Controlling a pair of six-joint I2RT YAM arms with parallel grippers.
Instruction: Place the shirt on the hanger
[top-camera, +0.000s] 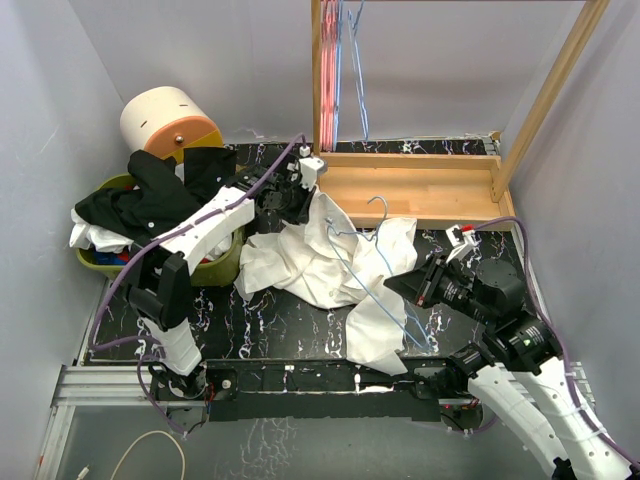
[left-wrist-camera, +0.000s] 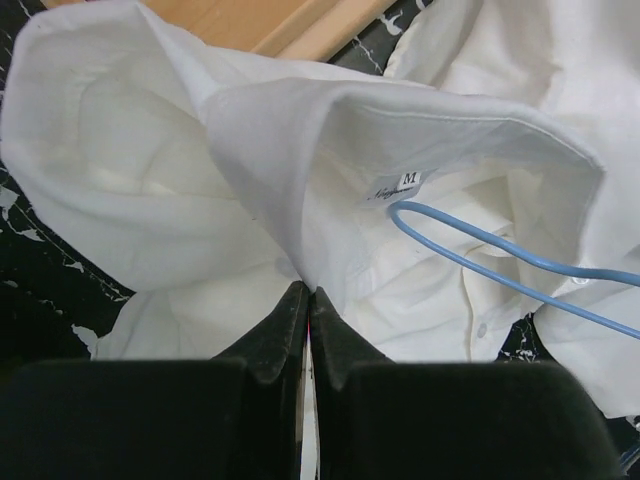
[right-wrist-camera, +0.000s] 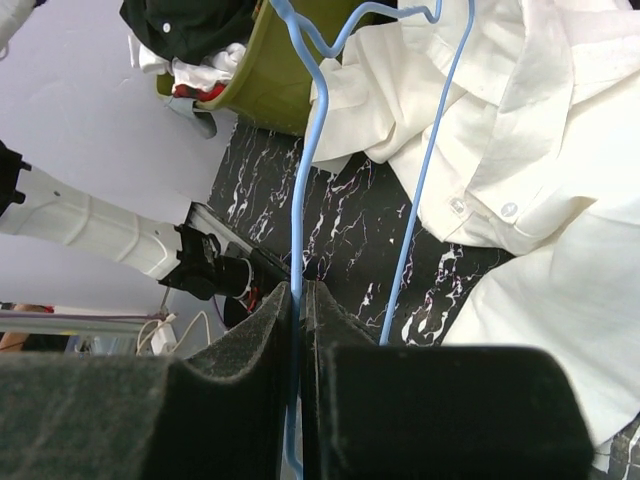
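The white shirt (top-camera: 310, 262) lies crumpled on the black marbled table, one part trailing toward the front edge. My left gripper (top-camera: 303, 205) is shut on the shirt (left-wrist-camera: 200, 190) at its collar, lifting a fold; the size label shows inside the collar. The light-blue wire hanger (top-camera: 385, 268) lies across the shirt, its hook pointing toward the wooden rack. One end of the hanger (left-wrist-camera: 500, 262) sits inside the collar opening. My right gripper (top-camera: 400, 285) is shut on the hanger (right-wrist-camera: 298, 200), pinching one wire between its pads.
A green basket (top-camera: 225, 262) with a black garment (top-camera: 160, 195) stands at the left. A wooden rack (top-camera: 420, 185) stands at the back, with pink and blue hangers (top-camera: 340, 70) hung on it. A round peach-coloured object (top-camera: 165, 120) sits at the back left.
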